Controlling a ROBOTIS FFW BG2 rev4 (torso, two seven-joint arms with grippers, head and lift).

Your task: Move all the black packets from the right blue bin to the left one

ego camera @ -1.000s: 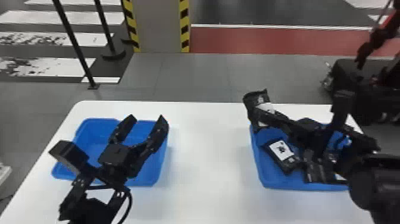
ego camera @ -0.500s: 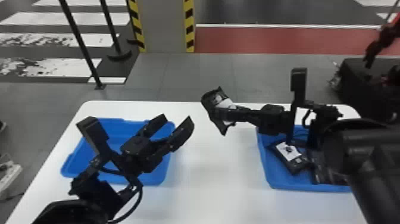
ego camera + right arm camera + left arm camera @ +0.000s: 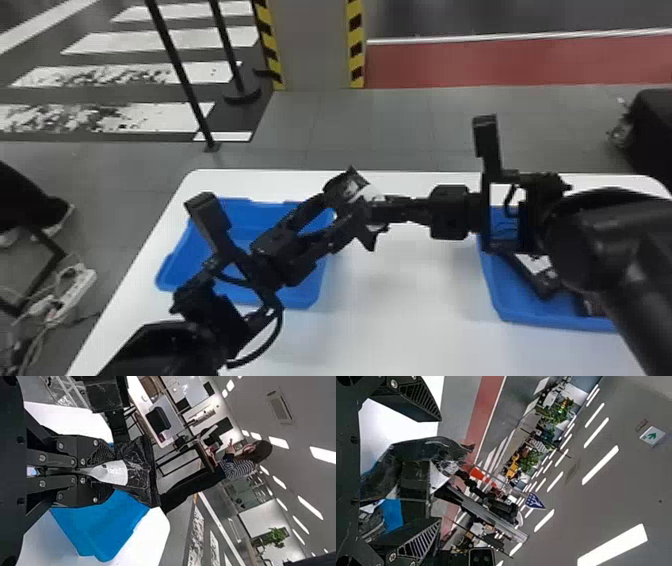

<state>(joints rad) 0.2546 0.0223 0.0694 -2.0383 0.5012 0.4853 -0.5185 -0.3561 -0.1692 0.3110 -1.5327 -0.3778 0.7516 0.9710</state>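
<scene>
In the head view my right gripper (image 3: 374,210) holds a black packet (image 3: 350,184) above the table, near the left bin's (image 3: 320,295) right side. My left gripper (image 3: 346,207) is open there, its fingers on either side of the packet's near part. The left wrist view has that packet (image 3: 421,449) between the spread fingers of my left gripper (image 3: 441,469). In the right wrist view, my right gripper (image 3: 104,471) is shut on the packet (image 3: 138,469) at its white-labelled part. More packets (image 3: 537,270) lie in the right blue bin (image 3: 505,307), partly hidden by the right arm.
Both bins stand on a white table (image 3: 400,320). The two arms nearly meet over its middle-left part. Behind the table are barrier posts (image 3: 182,75) and a striped pillar (image 3: 310,45); a power strip (image 3: 75,285) lies off its left side.
My right gripper has carried the packet leftward from the right bin's far left corner to my left gripper. The left gripper has shifted right and now stands around the packet, still open.
</scene>
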